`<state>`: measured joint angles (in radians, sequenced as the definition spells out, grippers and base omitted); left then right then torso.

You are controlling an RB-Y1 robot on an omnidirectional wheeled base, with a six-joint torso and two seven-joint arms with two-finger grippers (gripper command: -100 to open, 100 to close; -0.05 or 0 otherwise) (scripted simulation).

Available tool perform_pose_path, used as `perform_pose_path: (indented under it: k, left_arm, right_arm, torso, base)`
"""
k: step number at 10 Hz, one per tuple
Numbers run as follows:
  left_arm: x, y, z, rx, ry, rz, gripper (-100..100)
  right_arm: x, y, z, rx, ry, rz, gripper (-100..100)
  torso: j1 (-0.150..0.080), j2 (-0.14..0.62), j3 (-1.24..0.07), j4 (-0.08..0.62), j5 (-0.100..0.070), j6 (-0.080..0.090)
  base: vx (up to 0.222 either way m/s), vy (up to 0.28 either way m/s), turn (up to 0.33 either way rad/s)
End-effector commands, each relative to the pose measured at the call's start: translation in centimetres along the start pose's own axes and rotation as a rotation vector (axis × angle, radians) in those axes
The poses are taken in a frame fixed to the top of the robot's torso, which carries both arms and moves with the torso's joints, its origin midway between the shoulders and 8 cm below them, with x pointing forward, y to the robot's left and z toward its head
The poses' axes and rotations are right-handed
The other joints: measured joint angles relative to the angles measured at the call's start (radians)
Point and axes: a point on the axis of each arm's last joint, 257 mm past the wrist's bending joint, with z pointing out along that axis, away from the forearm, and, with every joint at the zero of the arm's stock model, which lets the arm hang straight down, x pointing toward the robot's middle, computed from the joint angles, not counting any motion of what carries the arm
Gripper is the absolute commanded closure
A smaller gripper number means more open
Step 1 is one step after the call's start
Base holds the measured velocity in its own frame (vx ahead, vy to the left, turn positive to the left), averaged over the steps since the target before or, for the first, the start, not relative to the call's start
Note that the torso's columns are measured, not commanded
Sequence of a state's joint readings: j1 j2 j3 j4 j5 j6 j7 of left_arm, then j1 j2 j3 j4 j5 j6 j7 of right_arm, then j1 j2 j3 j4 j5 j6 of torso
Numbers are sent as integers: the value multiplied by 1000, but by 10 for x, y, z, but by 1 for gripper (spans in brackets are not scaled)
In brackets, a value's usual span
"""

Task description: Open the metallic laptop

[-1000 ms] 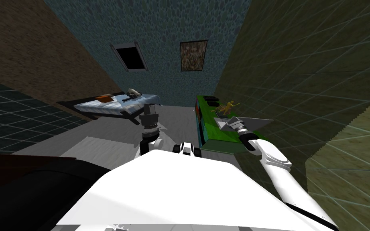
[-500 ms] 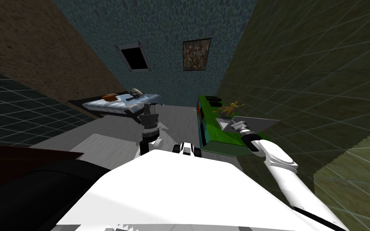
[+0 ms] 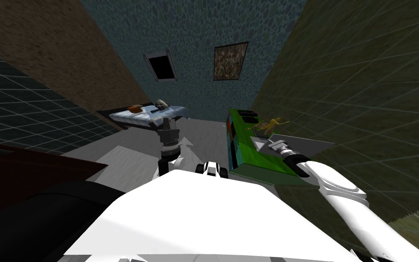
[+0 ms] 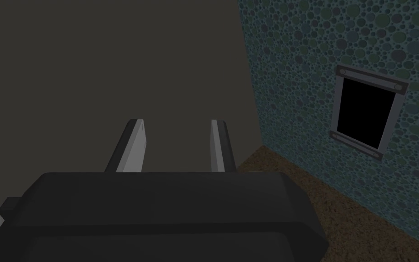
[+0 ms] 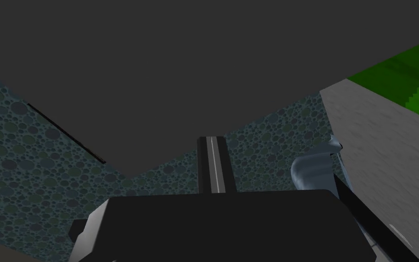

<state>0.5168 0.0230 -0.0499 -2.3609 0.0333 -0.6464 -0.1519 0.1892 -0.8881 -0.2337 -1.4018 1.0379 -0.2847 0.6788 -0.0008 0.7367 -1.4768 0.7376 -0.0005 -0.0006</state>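
The laptop sits on a green cabinet (image 3: 245,157) to my right. Its light grey base (image 3: 259,144) lies flat, and its grey lid (image 3: 311,144) is swung wide, spreading toward the wall. My right gripper (image 3: 268,145) is at the laptop, between base and lid. In the right wrist view its fingers (image 5: 211,159) are pressed together with nothing between them, under a flat dark grey surface. My left gripper (image 3: 167,123) is raised in front of my chest, away from the cabinet. Its fingers (image 4: 133,141) stand apart and hold nothing.
A yellow figurine (image 3: 274,123) and dark items (image 3: 249,117) stand on the cabinet beyond the laptop. A bed (image 3: 149,113) with small objects lies at the far wall. Dark furniture (image 3: 22,182) is at my left. Grey floor (image 3: 204,136) runs between bed and cabinet.
My right gripper's fingers have closed from open. My head view has swung, shifting the whole scene; the right arm stays at the laptop. The left arm is unchanged.
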Motion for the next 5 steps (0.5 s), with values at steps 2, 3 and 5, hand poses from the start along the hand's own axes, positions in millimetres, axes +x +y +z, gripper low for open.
perform_pose_path:
  k: [2, 3, 5]
  left_arm:
    - [0, 0, 0, 0, 0, 0, 0]
    - [0, 0, 0, 0, 0, 0, 0]
    - [0, 0, 0, 0, 0, 0, 0]
  right_arm:
    - [29, -15, -10, -35, 56, 4, 100]
    - [48, -17, -18, -56, 95, 29, 100]
    - [65, -29, -26, -73, 136, 32, 100]
  torso:
    - [0, 1, 1, 0, 0, 0]
    - [0, 1, 1, 0, 0, 0]
    - [0, 1, 0, 0, 1, 1]
  base:
    - [10, 40, 109]
    - [16, 43, 146]
    - [21, 36, 113]
